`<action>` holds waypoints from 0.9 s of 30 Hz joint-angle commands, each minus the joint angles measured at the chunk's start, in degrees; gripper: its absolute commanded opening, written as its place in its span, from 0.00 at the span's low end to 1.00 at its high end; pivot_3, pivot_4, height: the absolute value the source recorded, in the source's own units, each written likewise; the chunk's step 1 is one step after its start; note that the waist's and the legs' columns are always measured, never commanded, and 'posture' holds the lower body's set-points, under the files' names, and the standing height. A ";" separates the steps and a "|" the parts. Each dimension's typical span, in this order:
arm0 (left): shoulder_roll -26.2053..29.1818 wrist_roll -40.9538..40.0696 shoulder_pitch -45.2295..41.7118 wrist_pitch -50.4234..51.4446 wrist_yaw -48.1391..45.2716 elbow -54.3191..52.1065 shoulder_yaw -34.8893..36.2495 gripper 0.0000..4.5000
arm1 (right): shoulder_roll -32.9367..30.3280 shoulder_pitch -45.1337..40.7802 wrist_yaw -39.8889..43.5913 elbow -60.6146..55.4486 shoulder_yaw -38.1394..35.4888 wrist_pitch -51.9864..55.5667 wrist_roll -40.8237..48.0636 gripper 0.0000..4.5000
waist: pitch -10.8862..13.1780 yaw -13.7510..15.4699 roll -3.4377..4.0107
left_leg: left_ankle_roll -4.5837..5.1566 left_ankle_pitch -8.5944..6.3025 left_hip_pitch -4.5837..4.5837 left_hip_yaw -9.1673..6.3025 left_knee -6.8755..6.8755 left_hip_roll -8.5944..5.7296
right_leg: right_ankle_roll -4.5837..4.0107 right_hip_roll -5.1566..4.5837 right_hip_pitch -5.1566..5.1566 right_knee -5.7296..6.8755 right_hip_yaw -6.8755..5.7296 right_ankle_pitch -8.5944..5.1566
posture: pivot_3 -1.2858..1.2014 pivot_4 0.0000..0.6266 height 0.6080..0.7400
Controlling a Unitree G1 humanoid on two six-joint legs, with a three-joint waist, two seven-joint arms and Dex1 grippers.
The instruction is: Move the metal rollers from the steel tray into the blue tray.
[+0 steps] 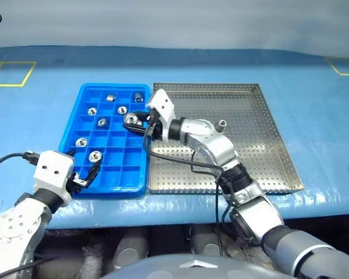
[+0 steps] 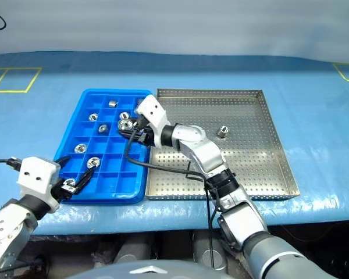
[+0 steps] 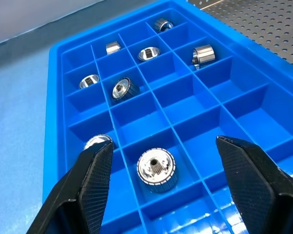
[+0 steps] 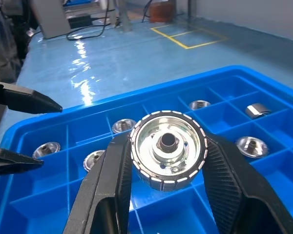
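A short shiny silver metal roller [image 4: 167, 148] with a ribbed rim and a central hole is clamped between the two black fingers of the right gripper [image 1: 141, 123], which holds it above the inner compartments of the bright blue plastic tray [image 1: 83, 97] with its grid of small square cells, close to the tray's edge on the steel-tray side. The right arm reaches across from the large square tray of grey perforated sheet steel [image 1: 262, 168] that lies just beside the blue one, their long sides next to each other. One more silver roller [image 1: 222, 124] stands alone on the perforated steel floor, toward its far half and well apart from the rims. Several rollers already sit one to a cell in the blue tray: one near the far edge [image 1: 110, 97], another by the far corner next to the steel tray [image 1: 138, 97], two in the row behind those [image 1: 92, 110] [image 1: 122, 110], one near the middle [image 1: 102, 122], one toward the outer side [image 1: 81, 141], and one in the near part of the grid [image 1: 95, 155]. The left gripper [image 1: 85, 176] hangs at the near left corner of the blue tray with its fingers spread apart and nothing between them; in the left wrist view its textured pads [image 3: 93, 183] frame the near roller lying in its compartment. Both trays rest on a blue sheet-covered table [image 1: 314, 104] marked with yellow tape squares [image 1: 10, 74].
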 commanded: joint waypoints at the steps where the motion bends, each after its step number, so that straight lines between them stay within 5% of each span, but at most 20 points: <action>1: -0.84 0.46 0.93 -0.23 1.20 -3.36 -0.33 0.81 | 2.49 -3.23 2.56 5.45 1.08 -1.82 -0.84 0.38 | 0.00 0.52 0.01 | -0.05 0.02 0.00 -0.06 -0.04 0.01 | -0.04 0.00 -0.02 0.01 -0.04 -0.02 | 0.59 0.24 1.00; 12: -2.44 0.71 1.65 -0.85 2.86 -4.52 -2.66 0.81 | 8.18 -8.72 4.30 23.05 0.58 -9.39 -5.51 0.38 | 0.04 1.91 0.08 | -0.60 0.19 -0.04 -0.99 -0.25 0.04 | -0.54 0.09 0.11 0.13 -1.05 -0.32 | 0.60 0.24 1.00; 26: -2.18 0.67 0.43 -1.06 3.20 -3.98 -4.51 0.81 | 10.07 -12.55 3.37 31.47 -4.11 -12.92 -6.82 0.38 | 0.09 2.43 0.16 | -1.25 0.52 -0.08 -2.08 -0.46 0.03 | -1.09 0.05 0.18 0.45 -2.09 -0.64 | 0.60 0.24 1.00; 27: -2.15 0.71 0.28 -1.06 3.19 -3.90 -4.62 0.81 | 10.09 -12.59 3.46 31.56 -4.26 -12.92 -6.89 0.45 | 0.09 2.47 0.16 | -1.27 0.53 -0.07 -2.10 -0.46 0.02 | -1.14 0.04 0.17 0.54 -2.11 -0.67 | 0.60 0.24 1.00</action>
